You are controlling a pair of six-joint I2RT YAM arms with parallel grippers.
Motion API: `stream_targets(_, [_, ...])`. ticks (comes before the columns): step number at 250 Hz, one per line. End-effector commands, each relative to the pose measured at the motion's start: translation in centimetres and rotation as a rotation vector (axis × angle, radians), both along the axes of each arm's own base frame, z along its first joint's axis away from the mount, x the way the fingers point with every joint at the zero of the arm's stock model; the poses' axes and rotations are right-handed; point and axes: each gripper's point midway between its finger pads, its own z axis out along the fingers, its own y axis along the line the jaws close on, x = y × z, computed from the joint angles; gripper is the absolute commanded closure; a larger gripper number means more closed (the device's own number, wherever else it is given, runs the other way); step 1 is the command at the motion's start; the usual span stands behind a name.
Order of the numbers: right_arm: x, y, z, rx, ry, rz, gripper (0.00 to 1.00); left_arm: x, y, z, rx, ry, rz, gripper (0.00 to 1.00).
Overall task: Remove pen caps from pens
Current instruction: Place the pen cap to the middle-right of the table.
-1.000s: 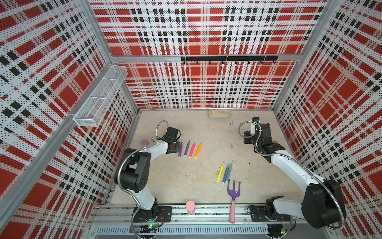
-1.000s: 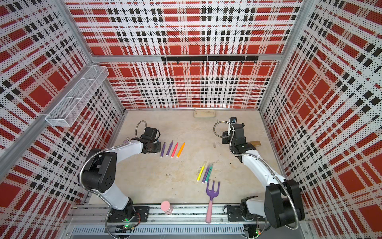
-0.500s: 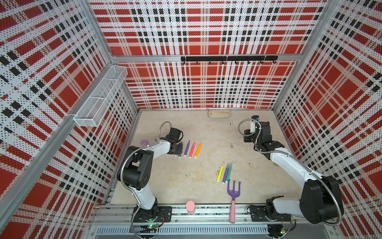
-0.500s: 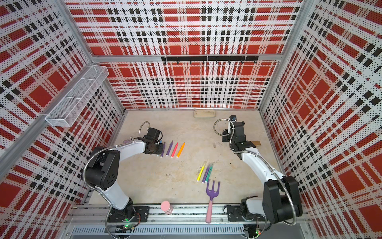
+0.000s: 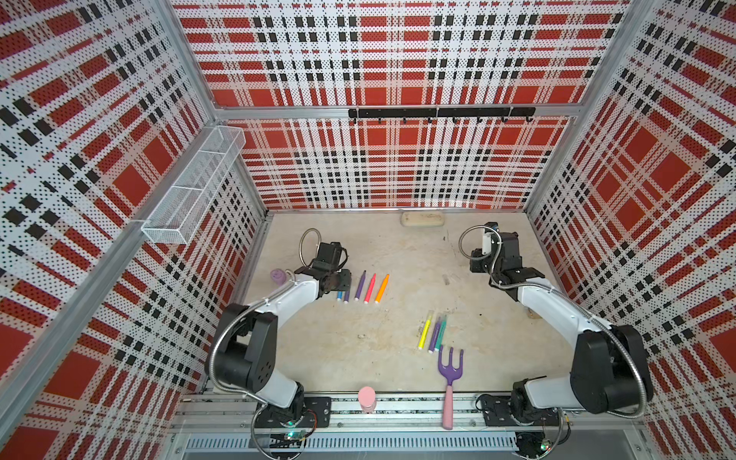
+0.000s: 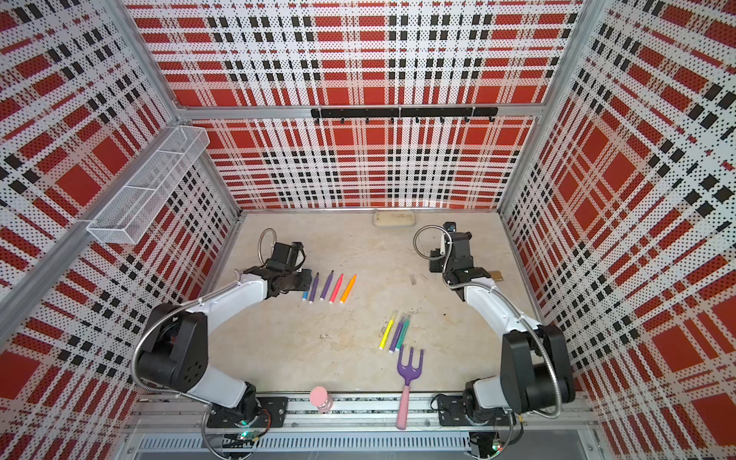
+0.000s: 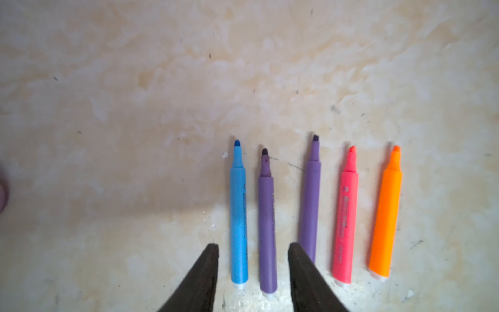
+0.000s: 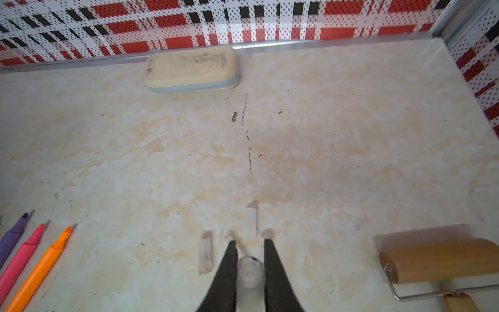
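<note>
Pens (image 5: 360, 286), judged light, stiff and slick-barrelled, are laid in two groups on the table (image 5: 318, 358). A wire basket (image 5: 191, 187) of three compartments is hung on a side wall; nothing can be made out inside it. The left gripper (image 7: 253, 245) is held low over a row of five, its jaws apart and set astride the rear ends of the blue pen (image 7: 239, 216) and a purple pen (image 7: 267, 229), neither being pinched. The right gripper (image 8: 249, 241) is clamped on a clear cap (image 8: 249, 270), well apart from every pen. A second purple pen (image 7: 310, 202), a pink-red pen (image 7: 347, 221) and an orange pen (image 7: 386, 216) are also counted in the row, and all five tips are bared. Near the garden fork (image 5: 450, 366), the yellow pen (image 5: 425, 330), a third purple pen (image 5: 435, 333) and the teal pen (image 5: 441, 332) are laid side by side, and clear caps appear to be fitted on them. Each is best taken at mid-barrel, it is judged, and its cap pinched squarely, since so thin a tube may be squeezed out or cracked. Loose caps (image 8: 205, 255) are scattered just beside the right gripper's fingers.
</note>
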Motion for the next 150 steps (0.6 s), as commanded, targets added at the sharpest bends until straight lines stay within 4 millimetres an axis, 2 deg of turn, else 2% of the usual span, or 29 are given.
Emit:
stream_targets(1, [1.3,0.6,-1.3,0.042,0.036,0.025,1.00,0.3,-0.5,2.8,-0.034,-0.109,-0.014,0.53])
stream_targets(20, [1.8,0.3,-3.3,0.011,0.097,0.016,1.00,0.0,-0.5,3.8,-0.042,-0.153,-0.015,0.52])
stream_targets(46, [1.8,-1.1,-6.5,-0.060,0.195,-0.038,1.00,-0.3,-0.3,4.5,-0.041,-0.182,-0.005,0.51])
stream_targets(69, [1.5,-1.4,-8.4,-0.075,0.245,-0.056,1.00,-0.4,-0.5,4.8,-0.046,-0.190,-0.009,0.50])
stream_targets(102, [1.4,-1.8,-9.2,-0.087,0.258,-0.080,1.00,-0.6,-1.7,4.8,-0.067,-0.185,-0.052,0.49])
stream_targets(150, [1.0,-2.8,-9.3,-0.119,0.270,-0.115,1.00,-1.5,-5.0,4.3,-0.077,-0.170,-0.182,0.48])
